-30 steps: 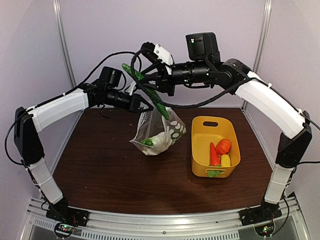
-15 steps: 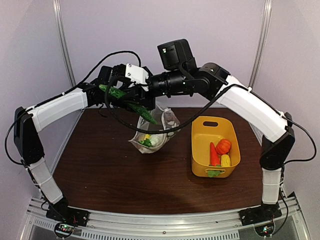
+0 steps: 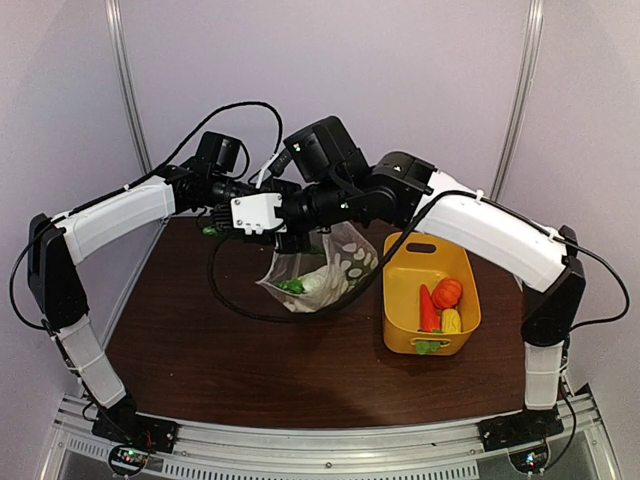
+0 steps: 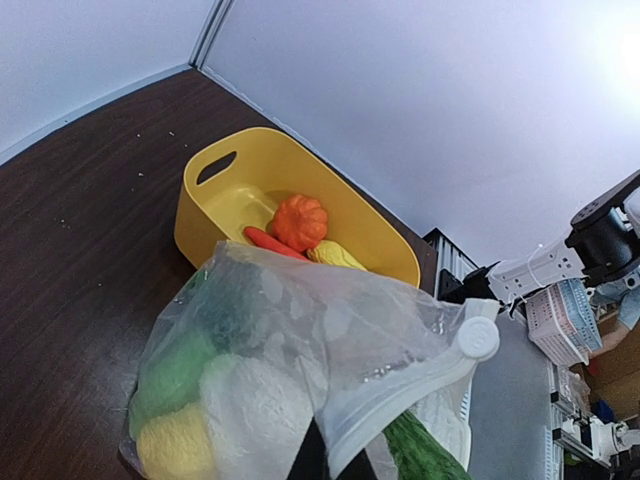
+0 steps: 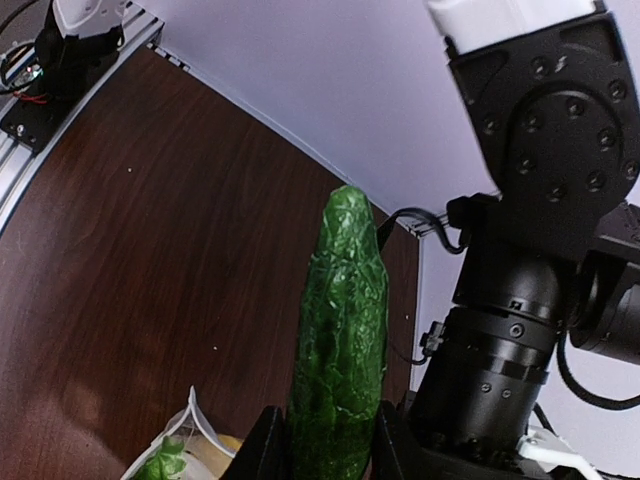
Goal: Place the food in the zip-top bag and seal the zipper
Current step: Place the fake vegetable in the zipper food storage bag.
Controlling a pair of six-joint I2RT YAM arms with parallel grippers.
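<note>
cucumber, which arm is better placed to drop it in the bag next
Right, probably: the right gripper grips the cucumber close beside the zip-top bag, while the left gripper is shut on the bag's top edge, holding it up.

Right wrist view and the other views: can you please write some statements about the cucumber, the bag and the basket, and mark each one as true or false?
1. The right gripper holds the green cucumber between its fingers. True.
2. The yellow basket is empty. False: an orange pumpkin, a carrot and a yellow corn piece lie in it.
3. The left gripper is shut on the edge of the zip-top bag. True.
4. The zip-top bag lies flat on the table with nothing inside. False: it is held up by its edge, and green, white and yellow pieces show through the plastic.
</note>
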